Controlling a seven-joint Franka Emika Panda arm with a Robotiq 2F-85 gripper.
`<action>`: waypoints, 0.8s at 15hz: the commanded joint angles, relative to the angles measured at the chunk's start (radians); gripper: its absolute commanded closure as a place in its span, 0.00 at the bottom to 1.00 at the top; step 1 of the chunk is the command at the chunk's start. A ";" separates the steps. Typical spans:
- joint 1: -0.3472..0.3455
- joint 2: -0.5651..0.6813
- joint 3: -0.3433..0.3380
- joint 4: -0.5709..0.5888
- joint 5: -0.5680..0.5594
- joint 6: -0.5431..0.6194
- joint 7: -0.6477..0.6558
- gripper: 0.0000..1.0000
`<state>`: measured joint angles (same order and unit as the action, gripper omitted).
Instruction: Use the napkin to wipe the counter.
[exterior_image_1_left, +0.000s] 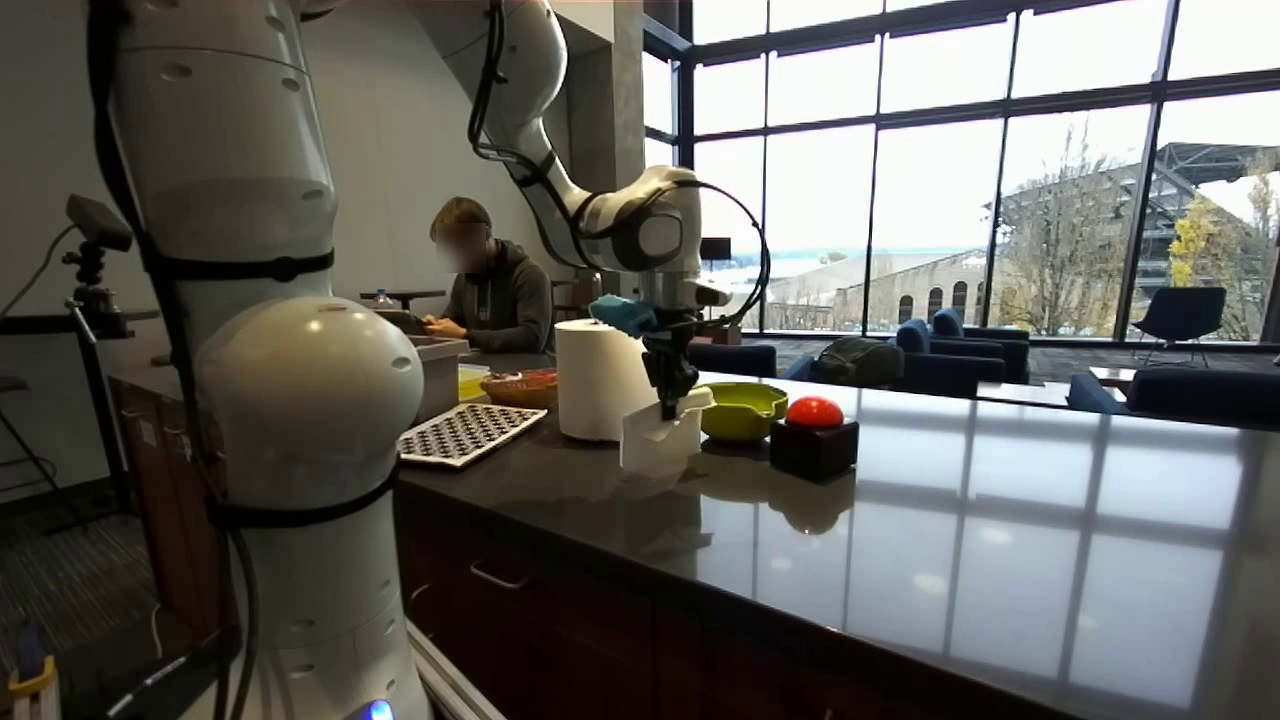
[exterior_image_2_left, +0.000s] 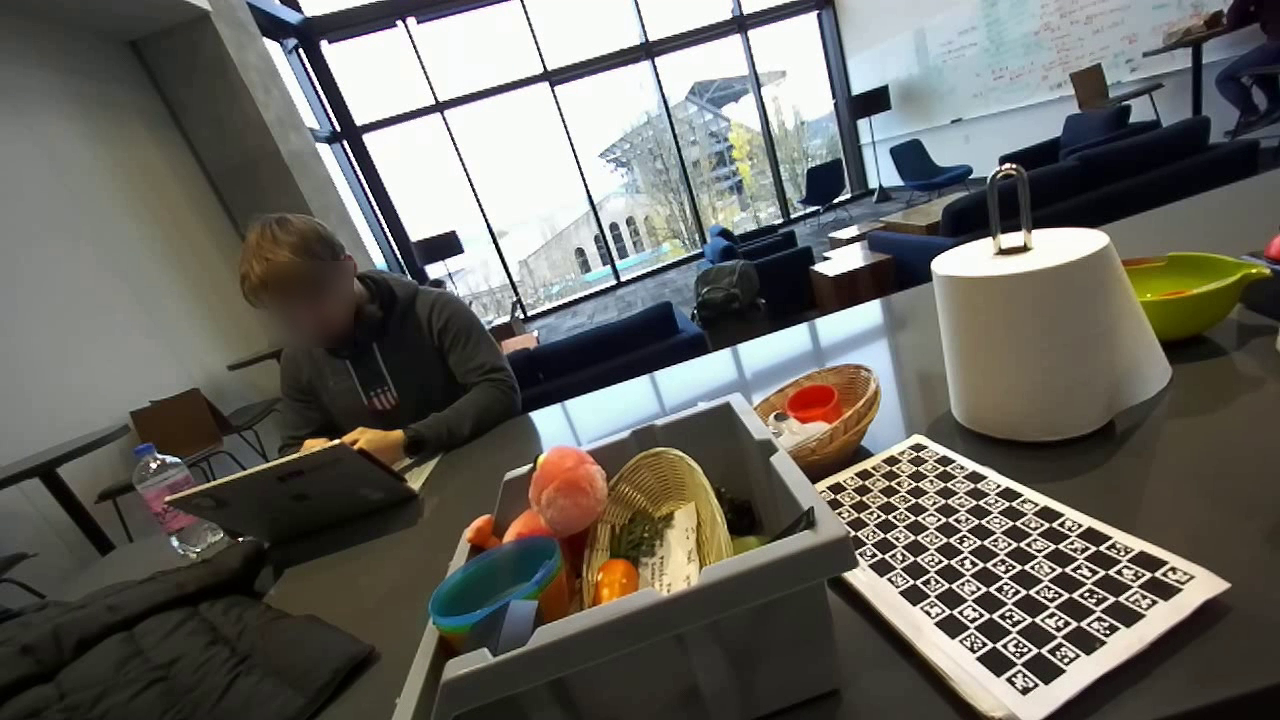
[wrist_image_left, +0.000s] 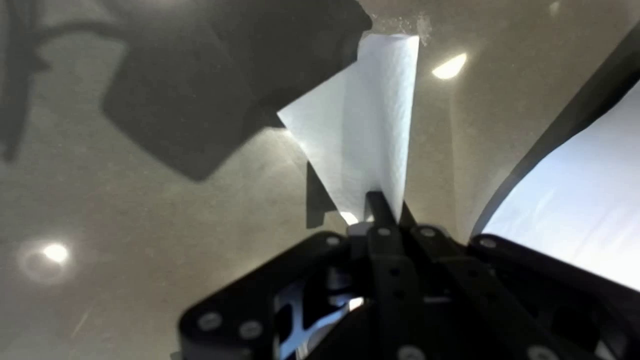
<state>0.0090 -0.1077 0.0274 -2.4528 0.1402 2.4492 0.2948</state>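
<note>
Claw: jaws together, the napkin pinched between them.
Napkin, place: held in the claw; in the wrist view it runs from the jaws toward 12 o'clock, a loose corner out at 10 o'clock. In an exterior view most of it lies at 6 o'clock from the claw, low over the surface; contact at its lower edge cannot be told.
Napkin, handling: judged light, thin, soft; folded, so likely stiffer along the crease. Should bend under drag; may tear if wet.
Napkin, hold: best taken at the fold, through several layers, leaving a short flap to press flat.
Mark: pale; just beyond the napkin's far end, 12 o'clock in the wrist view; perhaps what needs wiping.
Roll: white, in both exterior views; where the claw shows, near it at 10 o'clock.
Bowl: green; 3 o'clock, near the claw.
Button: red on black; between 3 and 4 o'clock, farther out.
</note>
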 joint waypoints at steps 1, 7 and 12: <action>0.009 -0.071 0.027 -0.024 -0.049 0.001 0.047 1.00; 0.038 -0.052 0.068 -0.014 -0.037 -0.009 0.030 1.00; 0.072 -0.021 0.087 -0.025 -0.008 -0.016 0.003 1.00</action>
<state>0.0650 -0.1352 0.1083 -2.4690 0.1159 2.4445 0.3121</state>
